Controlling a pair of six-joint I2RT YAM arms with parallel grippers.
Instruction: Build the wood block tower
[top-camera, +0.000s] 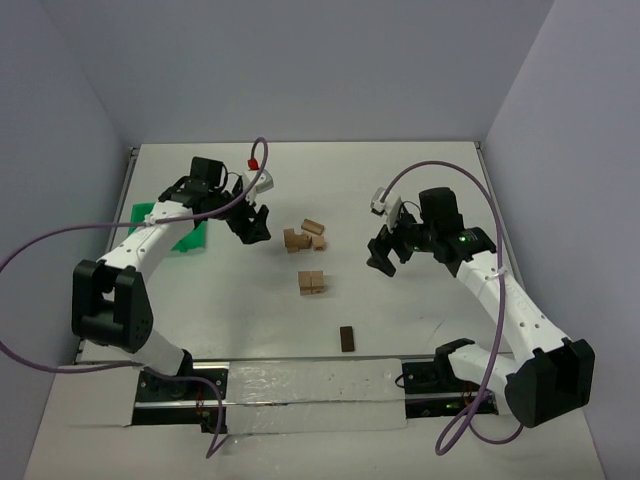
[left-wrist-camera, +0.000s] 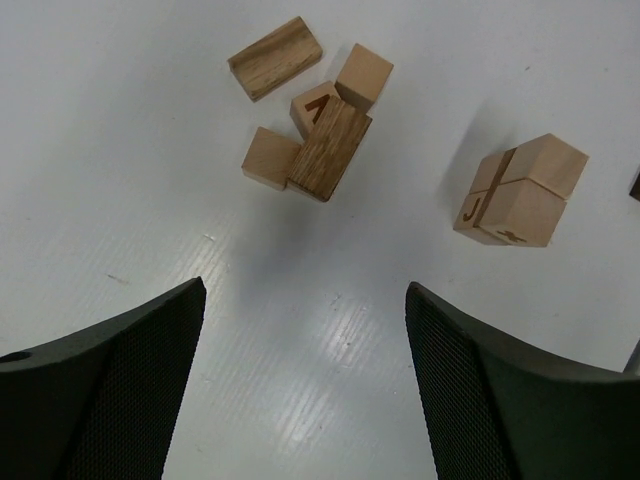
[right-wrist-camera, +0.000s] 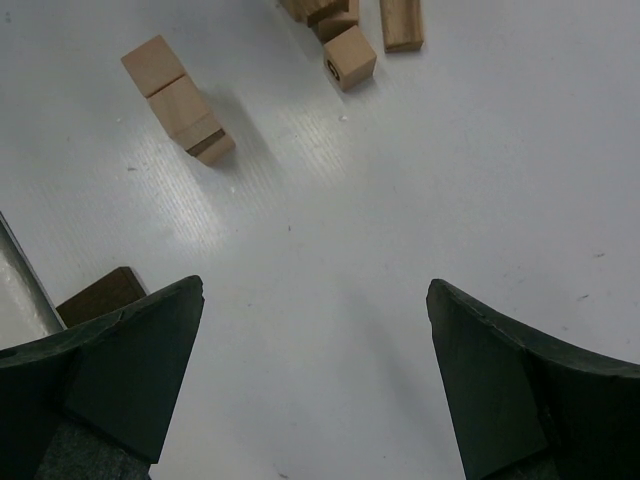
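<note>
From above, you are seeing the left gripper (top-camera: 250, 222) hanging wide open and empty just past the green bin (top-camera: 141, 214). The right gripper (top-camera: 385, 255) is gaping empty too. The tower (top-camera: 311, 283) is standing between them, near the loose wood blocks (top-camera: 305, 236). Only the left wrist view is showing you a letter J on the tower (left-wrist-camera: 520, 190). The right wrist view is catching a dark block (right-wrist-camera: 100, 295) close beside one finger.
</note>
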